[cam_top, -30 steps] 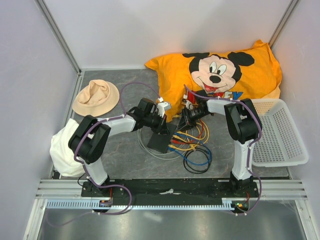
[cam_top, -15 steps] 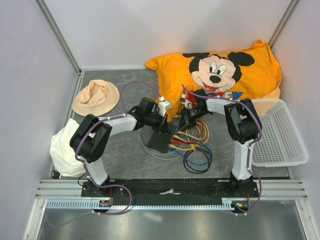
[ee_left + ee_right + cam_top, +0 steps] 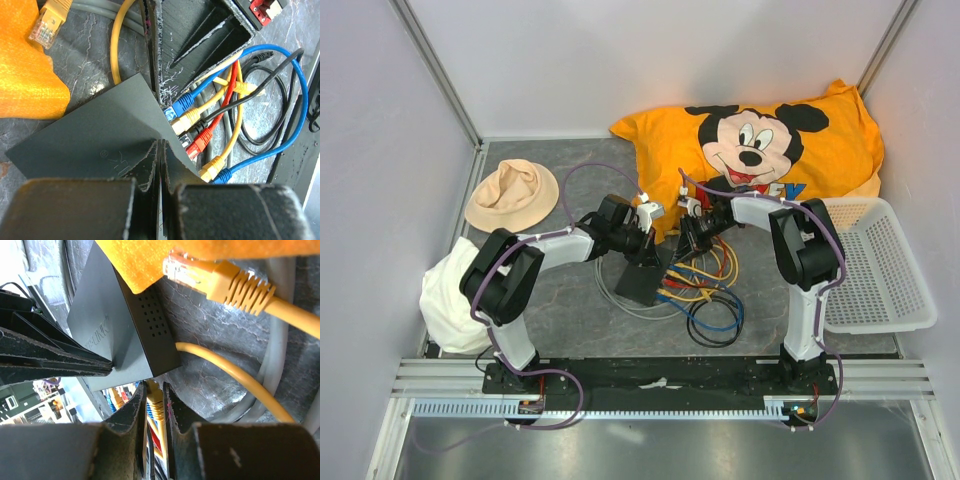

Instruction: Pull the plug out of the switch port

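Dark grey flat rectangular switch [image 3: 90, 135] lies beside the orange cushion [image 3: 820, 150], pinned under the left gripper [image 3: 160, 160], fingers together. Right gripper [image 3: 152, 392] clamps 1 yellow plug [image 3: 155, 410], seemingly seated in its port. Pull straight out along the port, with the switch pressed flat.

We get bright, even light from overhead in the top view, with only soft shadows around the switch [image 3: 642, 285]. Both wrist views show the switch sharp and the nearest foreground blurred. In the right wrist view, a patch left of it washes out white.
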Tool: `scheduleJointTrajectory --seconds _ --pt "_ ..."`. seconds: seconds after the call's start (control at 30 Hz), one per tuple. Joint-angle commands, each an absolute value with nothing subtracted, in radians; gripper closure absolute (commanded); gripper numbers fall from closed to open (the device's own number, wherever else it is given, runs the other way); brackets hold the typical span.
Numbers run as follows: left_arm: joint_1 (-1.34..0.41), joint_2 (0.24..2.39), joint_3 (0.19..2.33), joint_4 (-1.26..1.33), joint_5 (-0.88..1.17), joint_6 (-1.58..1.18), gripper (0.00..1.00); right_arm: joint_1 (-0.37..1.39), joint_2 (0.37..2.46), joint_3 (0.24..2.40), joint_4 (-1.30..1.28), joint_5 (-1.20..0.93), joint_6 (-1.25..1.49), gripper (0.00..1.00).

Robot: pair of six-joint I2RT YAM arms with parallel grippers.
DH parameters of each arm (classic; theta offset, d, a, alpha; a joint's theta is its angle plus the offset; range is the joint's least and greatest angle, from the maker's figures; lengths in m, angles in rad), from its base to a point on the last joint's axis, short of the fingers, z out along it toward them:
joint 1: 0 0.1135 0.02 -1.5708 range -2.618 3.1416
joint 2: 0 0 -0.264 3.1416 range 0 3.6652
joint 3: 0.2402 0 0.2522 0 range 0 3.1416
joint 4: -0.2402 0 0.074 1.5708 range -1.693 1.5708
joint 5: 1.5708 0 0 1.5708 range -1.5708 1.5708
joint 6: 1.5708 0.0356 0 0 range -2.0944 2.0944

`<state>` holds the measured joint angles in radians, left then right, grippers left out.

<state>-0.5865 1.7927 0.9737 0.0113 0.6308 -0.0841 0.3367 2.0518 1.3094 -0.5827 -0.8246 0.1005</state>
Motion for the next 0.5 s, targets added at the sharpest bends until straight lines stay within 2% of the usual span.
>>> scheduleJointTrajectory --seconds 0.0,0.47 --pt "-0.601 1.870 0.937 -0.121 0.514 -0.021 0.98 0.324 2.033 1.250 -0.578 -0.672 0.098 1.00" --pt "-0.601 1.879 0.950 -0.140 0.508 -0.009 0.98 0.293 2.114 1.419 -0.535 -0.666 0.155 1.00"
